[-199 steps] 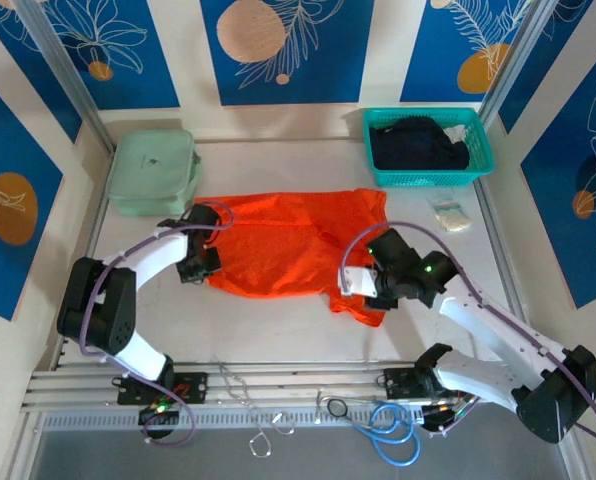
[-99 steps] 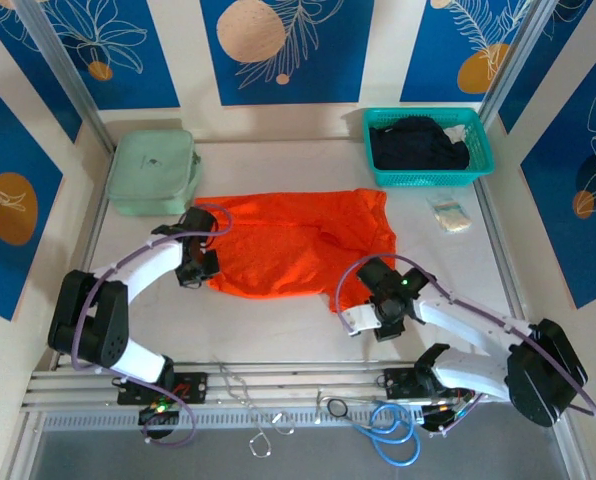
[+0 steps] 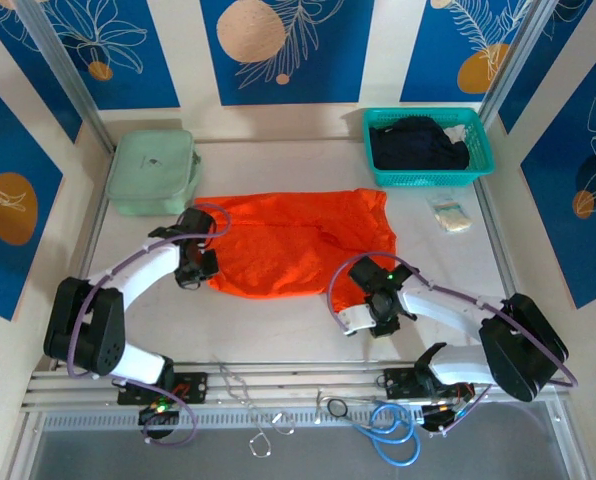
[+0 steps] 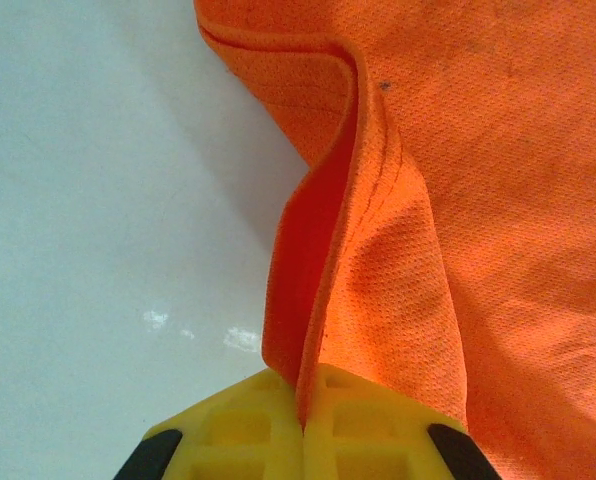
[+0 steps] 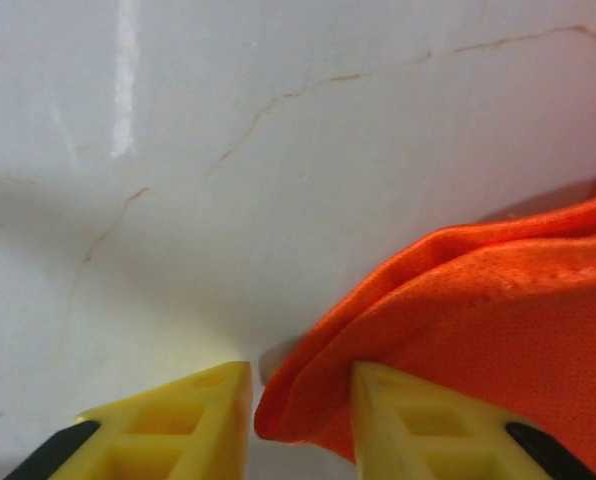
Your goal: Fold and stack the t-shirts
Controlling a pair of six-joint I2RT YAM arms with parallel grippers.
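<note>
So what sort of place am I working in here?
Most likely a purpose-built robot test cell, not a home: a white table framed by aluminium posts, blue printed wall panels all round, and loose cables along the near edge.

Green box (image 3: 153,172) blocks far-left corner, teal basket (image 3: 428,147) far-right, small packet (image 3: 450,216) just near it. Table (image 3: 268,330) bare along near edge & far strip btwn them.
</note>
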